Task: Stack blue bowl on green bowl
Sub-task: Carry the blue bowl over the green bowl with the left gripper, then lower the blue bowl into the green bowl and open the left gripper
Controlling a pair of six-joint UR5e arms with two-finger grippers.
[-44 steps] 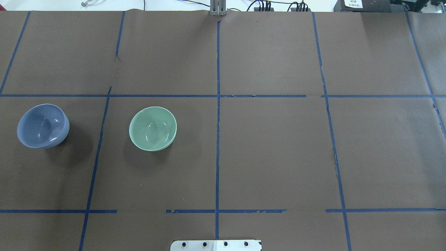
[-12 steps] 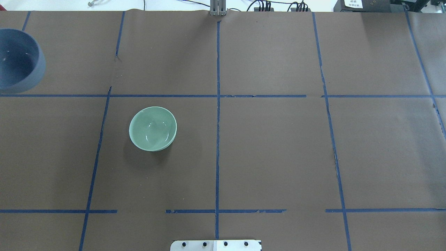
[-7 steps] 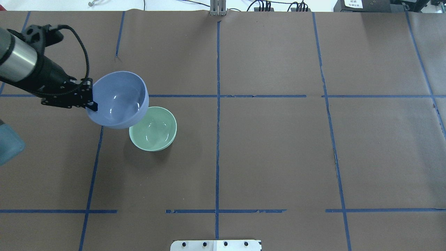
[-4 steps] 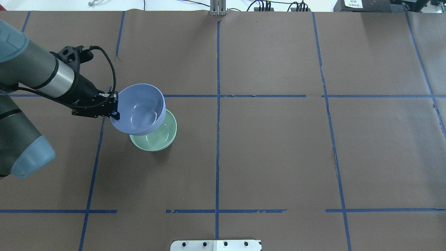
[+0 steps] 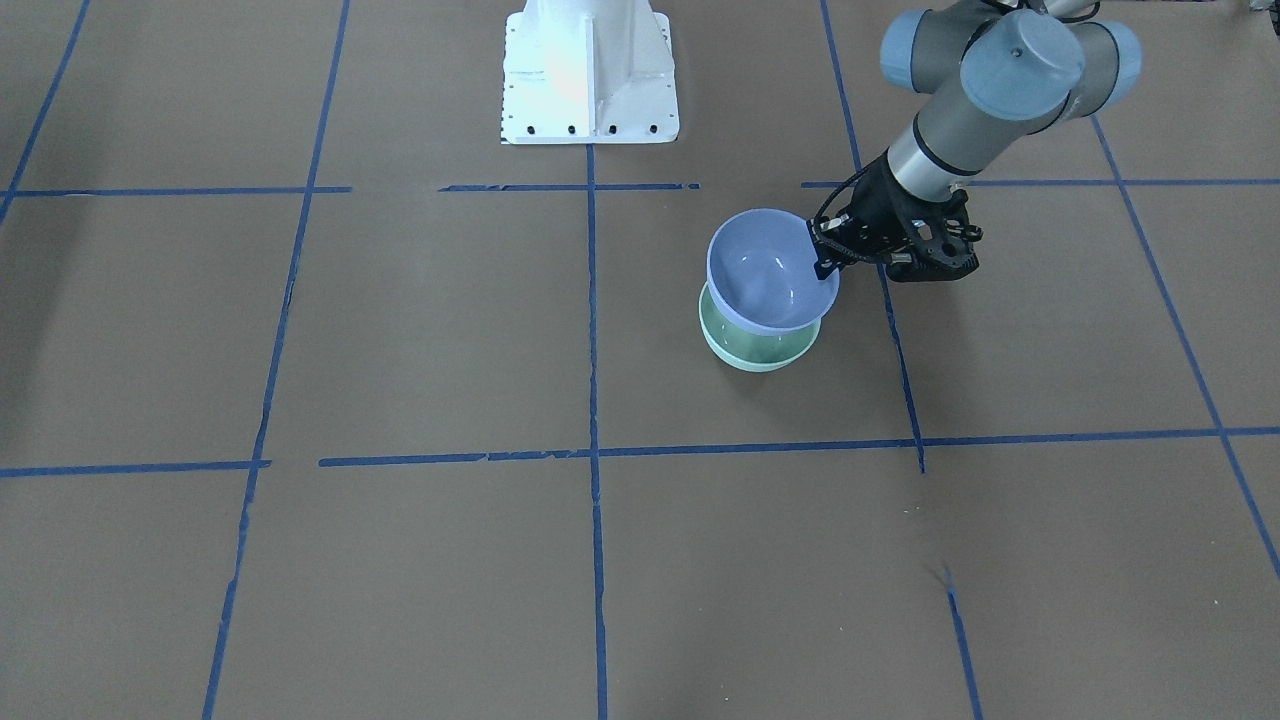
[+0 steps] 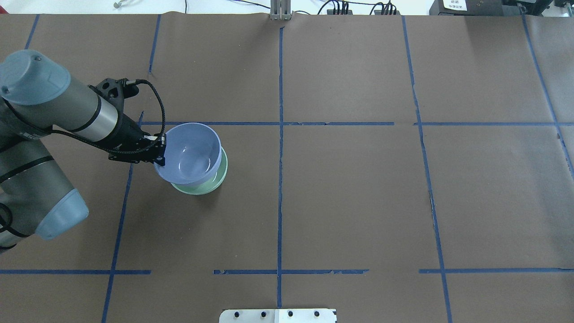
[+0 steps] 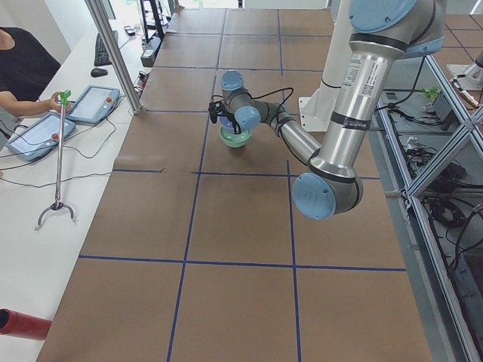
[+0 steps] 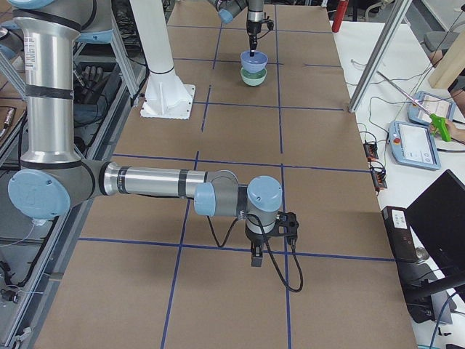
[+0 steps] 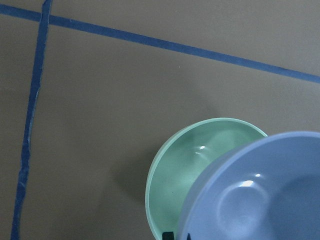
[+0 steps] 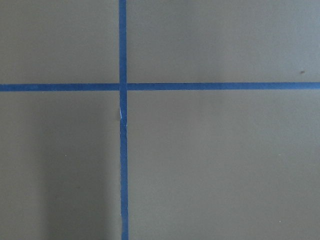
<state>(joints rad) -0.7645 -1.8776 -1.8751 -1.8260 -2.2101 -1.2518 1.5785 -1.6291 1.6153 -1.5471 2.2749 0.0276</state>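
1. Robot base plate (image 6: 278, 315): at the table's (image 6: 358, 202) near edge in the overhead view, well apart from the green bowl and on its right-hand side.

2. Right gripper (image 8: 256, 260): seen only in the right-end view, pointing down over a blue tape line (image 8: 240, 247), well apart from the green bowl. How far its jaws stand apart cannot be told. Its wrist camera shows only a tape crossing on bare paper.

3. Green bowl (image 6: 198, 189): upright on the brown paper, left of the centre tape line (image 6: 280, 179). Only a crescent of its rim (image 5: 760, 352) shows from above.

4. Blue bowl (image 6: 188, 152): directly over the green bowl and covering most of it, offset slightly toward the arm and tilted. Whether the two bowls touch cannot be told. The left wrist view shows the blue bowl (image 9: 260, 200) overlapping the green bowl's (image 9: 190, 165) interior.

5. Left gripper (image 6: 160, 152): just beside the green bowl, on its left. The jaws are closed narrowly, pinching the blue bowl's rim, with one finger inside the bowl (image 5: 822, 266).
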